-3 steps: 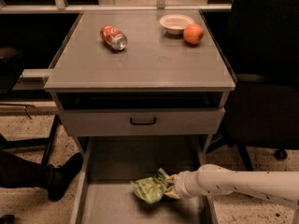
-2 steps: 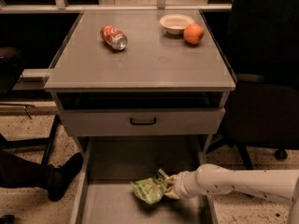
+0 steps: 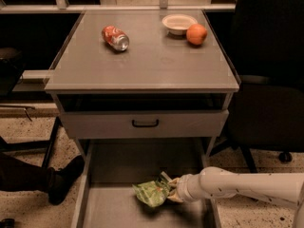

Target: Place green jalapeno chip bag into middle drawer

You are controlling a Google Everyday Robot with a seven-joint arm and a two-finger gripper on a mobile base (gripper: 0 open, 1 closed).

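The grey square table (image 3: 152, 65) stood over the wide shallow grey middle drawer (image 3: 109, 208), which was pulled out and held the crumpled, shiny green jalapeno chip bag (image 3: 151, 194) near its middle. My white arm (image 3: 237, 186) reached in level from the right edge, the gripper (image 3: 173, 190) against the bag's right end. I couldn't tell whether it gripped.

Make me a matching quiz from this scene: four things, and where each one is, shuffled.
1 red soda can
2 orange
3 green jalapeno chip bag
4 gripper

A right of the white bowl
B at the bag's right end
C crumpled, over the middle drawer floor
D on its side, tabletop left

Pairs: 1-D, 2-A, 3-C, 4-B
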